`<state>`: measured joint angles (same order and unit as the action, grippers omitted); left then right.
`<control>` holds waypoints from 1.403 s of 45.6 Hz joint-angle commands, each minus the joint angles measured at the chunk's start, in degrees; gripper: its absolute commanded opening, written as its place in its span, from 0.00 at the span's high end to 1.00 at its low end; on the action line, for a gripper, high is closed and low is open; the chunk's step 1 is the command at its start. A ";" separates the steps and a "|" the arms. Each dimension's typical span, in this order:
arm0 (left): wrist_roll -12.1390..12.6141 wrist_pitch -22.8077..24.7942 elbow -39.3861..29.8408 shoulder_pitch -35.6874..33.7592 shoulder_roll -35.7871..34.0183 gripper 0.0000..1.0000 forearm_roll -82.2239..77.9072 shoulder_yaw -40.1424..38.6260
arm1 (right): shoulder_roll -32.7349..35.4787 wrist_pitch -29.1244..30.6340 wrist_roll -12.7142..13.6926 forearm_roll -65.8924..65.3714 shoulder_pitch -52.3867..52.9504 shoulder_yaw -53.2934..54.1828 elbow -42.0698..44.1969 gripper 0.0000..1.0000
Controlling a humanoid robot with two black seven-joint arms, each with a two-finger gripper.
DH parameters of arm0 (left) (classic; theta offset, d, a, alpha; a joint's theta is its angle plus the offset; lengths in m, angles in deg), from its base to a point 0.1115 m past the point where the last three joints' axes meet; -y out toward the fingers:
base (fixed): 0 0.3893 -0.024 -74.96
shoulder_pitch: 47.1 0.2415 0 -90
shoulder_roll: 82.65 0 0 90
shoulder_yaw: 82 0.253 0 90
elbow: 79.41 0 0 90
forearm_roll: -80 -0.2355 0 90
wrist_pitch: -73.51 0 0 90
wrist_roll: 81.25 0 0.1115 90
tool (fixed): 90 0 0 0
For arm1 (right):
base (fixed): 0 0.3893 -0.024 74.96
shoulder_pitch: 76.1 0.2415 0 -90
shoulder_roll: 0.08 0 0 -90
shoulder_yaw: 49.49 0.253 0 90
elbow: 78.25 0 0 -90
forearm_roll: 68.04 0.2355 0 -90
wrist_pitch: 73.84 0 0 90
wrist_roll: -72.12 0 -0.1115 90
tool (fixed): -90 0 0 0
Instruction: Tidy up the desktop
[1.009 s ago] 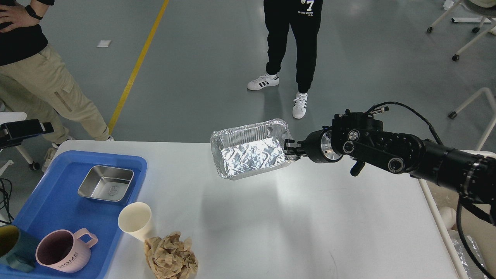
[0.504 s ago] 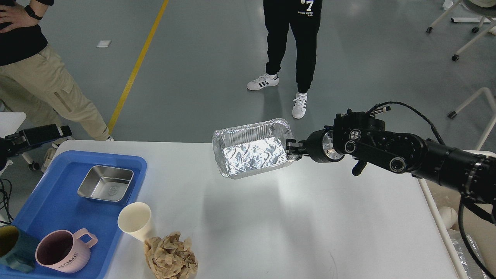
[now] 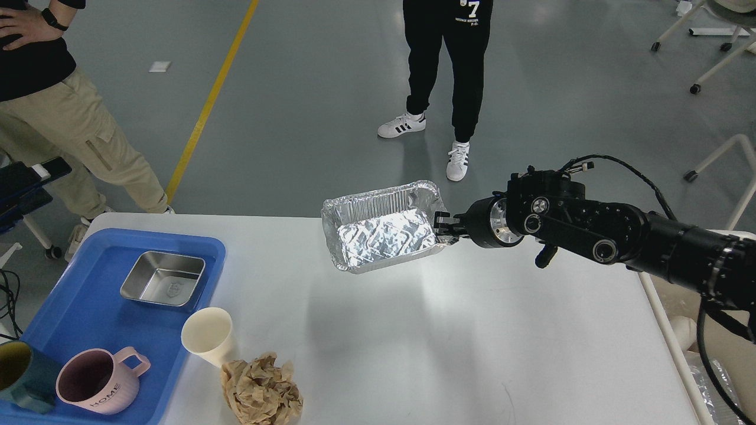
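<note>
Nearest the robot, a crumpled brown paper wad (image 3: 261, 388) and a cream paper cup (image 3: 207, 335) stand loose on the white table (image 3: 449, 342), just beside a blue tray (image 3: 77, 307) that already gathers a pink mug (image 3: 97, 386), a teal cup (image 3: 18, 375) and a steel dish (image 3: 163, 285), apparently the sorting spot for reusable ware. Farther out, the right gripper (image 3: 442, 229) has its fingers clamped on the right-hand rim of a foil container (image 3: 381, 236), held clear above the table's far edge, probably bound for disposal. Its long axis runs left to right, the open mouth tipped toward the camera. At the left edge, only a dark part of the left arm (image 3: 26, 183) shows, its fingers impossible to make out. Beyond, two onlookers (image 3: 449, 65) stand on the grey floor.
</note>
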<state>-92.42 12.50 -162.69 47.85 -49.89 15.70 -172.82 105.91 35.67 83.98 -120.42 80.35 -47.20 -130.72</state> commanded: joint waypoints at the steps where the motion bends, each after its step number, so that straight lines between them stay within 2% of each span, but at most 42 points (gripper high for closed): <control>1: 5.89 1.51 2.87 0.32 0.28 0.03 9.01 -0.41 | -0.09 0.00 0.01 -0.09 -0.09 0.00 0.09 1.00; 15: 7.30 2.30 2.95 -0.20 -0.51 0.03 8.84 0.91 | -0.17 0.00 0.01 -0.09 -0.09 0.00 0.00 1.00; 21: 8.44 5.20 3.22 -0.29 -0.77 0.03 6.48 1.17 | -0.18 0.00 0.01 -0.09 -0.09 0.00 -0.09 1.00; 28: 8.18 12.23 3.39 -3.97 -1.83 0.03 -6.08 4.94 | -0.35 0.00 0.01 -0.09 -0.09 0.17 -0.09 1.00; 32: 6.78 14.69 3.57 -7.93 -1.65 0.03 -11.80 8.19 | -0.70 -0.09 0.01 0.00 -0.09 0.17 -0.09 1.00; 37: 0.55 14.78 3.39 -12.85 -1.30 0.03 -15.24 11.97 | -0.70 -0.09 0.01 -0.09 -0.09 0.35 -0.26 1.00; 40: -0.96 14.26 3.39 -16.28 -0.78 0.03 -15.68 13.65 | -0.70 -0.09 0.01 0.00 -0.09 0.70 -0.44 1.00; 46: 0.09 15.31 3.48 -19.36 0.64 0.03 -15.50 14.18 | -0.70 -0.09 0.01 0.00 -0.18 1.31 -0.53 1.00; 52: 1.23 19.26 4.18 -19.19 2.21 0.03 -15.15 14.35 | -0.79 -0.09 0.01 0.00 -0.27 1.58 -0.70 1.00; 54: 2.99 19.27 5.06 -19.19 3.61 0.03 -15.76 15.23 | -0.79 -0.09 0.01 0.00 -0.27 1.67 -0.70 1.00; 57: 8.34 19.35 6.82 -19.71 5.20 0.03 -15.94 17.86 | -0.97 -0.09 0.01 0.00 -0.27 1.67 -0.70 1.00; 58: 9.23 19.35 7.17 -19.72 5.29 0.03 -15.94 18.30 | -1.14 -0.09 0.01 0.00 -0.27 1.67 -0.70 1.00; 60: 10.37 19.27 7.52 -19.72 5.73 0.03 -16.03 18.83 | -1.40 -0.09 0.01 0.00 -0.18 1.75 -0.70 1.00; 64: 10.64 19.35 7.97 -19.80 5.91 0.03 -16.21 20.06 | -1.49 -0.09 0.01 0.00 -0.27 1.76 -0.62 1.00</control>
<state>-83.22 31.78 -155.45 28.18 -44.49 -0.23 -154.49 104.62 35.58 83.99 -120.42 80.08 -45.49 -131.43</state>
